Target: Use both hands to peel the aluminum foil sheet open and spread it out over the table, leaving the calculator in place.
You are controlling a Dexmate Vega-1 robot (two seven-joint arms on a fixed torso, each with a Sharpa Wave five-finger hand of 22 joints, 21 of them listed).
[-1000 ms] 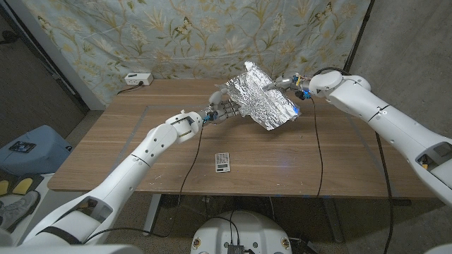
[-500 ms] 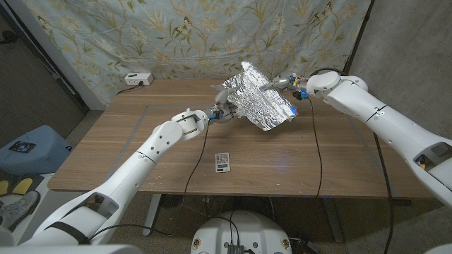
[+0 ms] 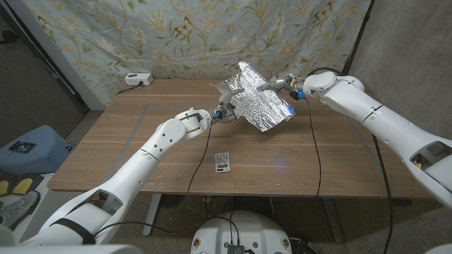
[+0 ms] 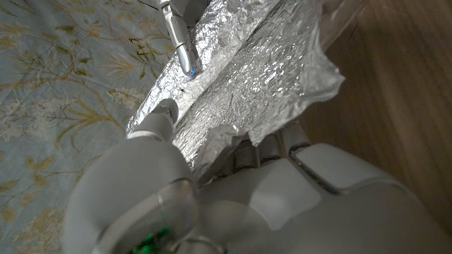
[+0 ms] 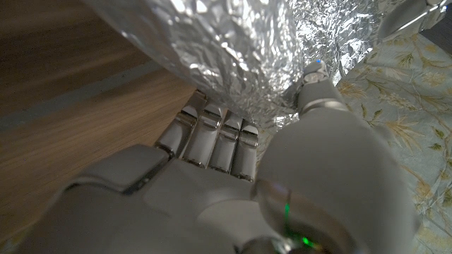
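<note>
Foil takes the middle of the scene: a crinkled, silvery aluminum foil sheet (image 3: pixel 258 99) is held up above the far half of the brown wooden table (image 3: pixel 127 152), tilted and partly folded, with one corner pointing upward and its lower edge hanging toward the tabletop. The left hand (image 3: pixel 220 113), white and grey, is at the sheet's left edge; in the left wrist view its fingers (image 4: pixel 265 144) disappear under the foil (image 4: pixel 261 63) while the thumb presses on the shiny upper face, and this hand is part open around the sheet. The right hand (image 3: pixel 279 83) holds the sheet's far right edge; in the right wrist view its fingers (image 5: pixel 212 137) tuck beneath the foil (image 5: pixel 233 49) and the thumb lies against it, clamped on the foil. Whether the foil's lowest fold touches the wood cannot be told.

A small grey rectangular calculator (image 3: pixel 222 161) lies flat on the table, well apart from the foil, on the near side of it and toward the table's front edge. A white power strip (image 3: pixel 137 78) sits at the table's far edge, to the left of the foil. Behind the foil hangs a pale blue floral cloth backdrop (image 3: pixel 176 35).
</note>
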